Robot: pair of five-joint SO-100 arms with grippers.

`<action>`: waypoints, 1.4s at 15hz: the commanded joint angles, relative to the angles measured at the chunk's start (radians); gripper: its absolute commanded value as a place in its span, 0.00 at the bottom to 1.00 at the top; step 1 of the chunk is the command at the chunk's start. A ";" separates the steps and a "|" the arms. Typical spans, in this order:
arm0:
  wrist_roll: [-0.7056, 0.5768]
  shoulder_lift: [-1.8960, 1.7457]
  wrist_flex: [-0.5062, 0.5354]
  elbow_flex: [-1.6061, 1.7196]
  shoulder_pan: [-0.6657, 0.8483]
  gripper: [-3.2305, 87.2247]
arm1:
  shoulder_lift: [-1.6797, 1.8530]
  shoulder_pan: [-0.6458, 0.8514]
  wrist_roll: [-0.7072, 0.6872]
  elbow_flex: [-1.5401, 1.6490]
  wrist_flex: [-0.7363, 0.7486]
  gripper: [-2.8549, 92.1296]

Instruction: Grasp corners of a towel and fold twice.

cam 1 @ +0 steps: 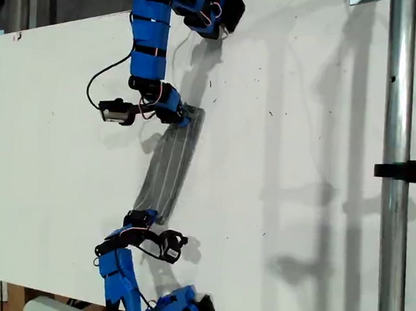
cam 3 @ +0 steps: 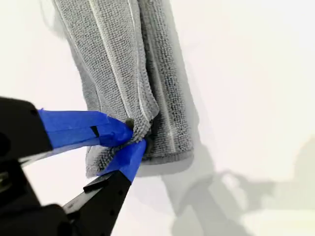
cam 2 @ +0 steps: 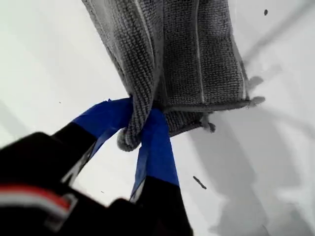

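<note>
On the white counter (cam 1: 300, 170), left of centre in the exterior view, the towel (cam 1: 170, 163) lies as a narrow folded strip, its long axis running between the two arms. My first end effector (cam 2: 142, 120) is closed on a bunched corner at one short end, and my second end effector (cam 3: 134, 140) is pinched shut on a corner at the other. Each arm sits nearest its own end, so I judge the fold under way must carry one long edge across that axis toward the other.

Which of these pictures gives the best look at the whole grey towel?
The exterior view: only there does the towel show whole, a narrow folded strip stretched between both hands on the white table. Each wrist view shows just one end close up, pinched in my first hand or my second hand.
</note>
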State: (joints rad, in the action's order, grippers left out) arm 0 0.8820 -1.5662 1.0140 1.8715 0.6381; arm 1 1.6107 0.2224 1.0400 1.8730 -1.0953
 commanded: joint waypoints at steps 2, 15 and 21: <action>-0.003 0.060 -0.031 -0.017 0.041 0.02 | -0.121 -0.032 0.037 -0.017 0.078 0.03; 0.167 -0.790 0.403 0.270 0.028 0.33 | 0.718 0.152 0.118 0.239 -0.416 0.31; 0.460 -1.674 0.273 0.810 -0.341 0.19 | 1.425 -0.192 0.592 0.650 -0.477 0.32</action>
State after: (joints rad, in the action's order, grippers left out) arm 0 1.2671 -3.1201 1.3453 2.6124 0.3958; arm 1 3.0204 0.0890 1.5585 2.5219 -1.5662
